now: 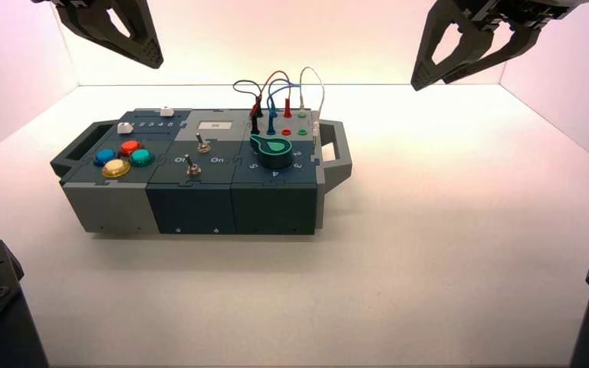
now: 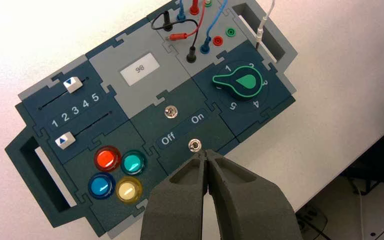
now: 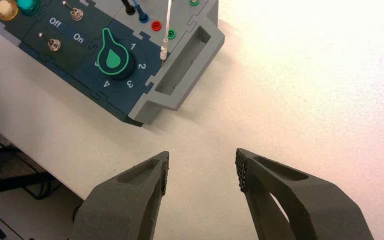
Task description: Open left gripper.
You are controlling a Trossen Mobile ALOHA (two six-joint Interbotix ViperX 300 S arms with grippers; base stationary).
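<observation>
Risk looked slight, in my judgement: the left pincer (image 2: 206, 156) hung high above the box (image 1: 199, 207), so spreading it should touch nothing, unless the arm sank toward the toggle switches (image 2: 194, 145) below. Its fingers (image 2: 177, 200) were pressed together, tips touching. It sat at the high view's upper left (image 1: 123, 34), well apart from the surface (image 1: 429, 268), long axis slanting down and rightward, tips aimed at the box. The right pincer (image 3: 202, 170) hovered idle beyond the box's right handle (image 3: 180, 75), fingers spread.
</observation>
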